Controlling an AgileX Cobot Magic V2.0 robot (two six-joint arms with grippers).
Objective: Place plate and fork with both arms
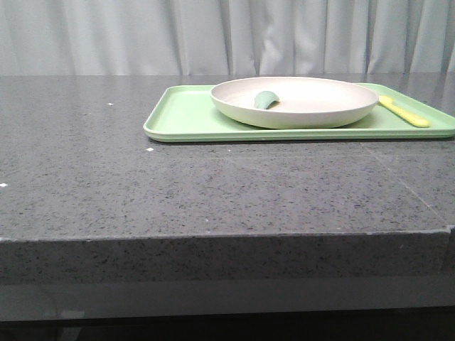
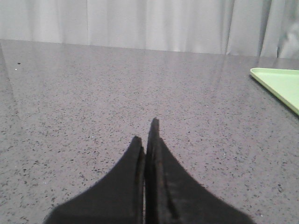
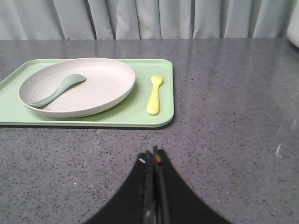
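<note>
The cream plate [image 1: 295, 101] [image 3: 78, 86] lies on a light-green tray [image 1: 185, 117] [image 3: 135, 114] at the back right of the table. A pale-yellow fork [image 1: 404, 111] [image 3: 154, 94] lies on the tray just right of the plate. A green-grey utensil [image 1: 266, 99] [image 3: 58, 88] rests inside the plate. My right gripper [image 3: 154, 153] is shut and empty, well above the bare tabletop in front of the tray. My left gripper [image 2: 145, 129] is shut and empty over the tabletop, well left of the tray corner [image 2: 278, 84]. Neither arm shows in the front view.
The dark speckled stone table [image 1: 213, 192] has its front edge close to the front camera. Pale curtains [image 1: 213, 35] hang behind it. The tray's right end runs out of the front view.
</note>
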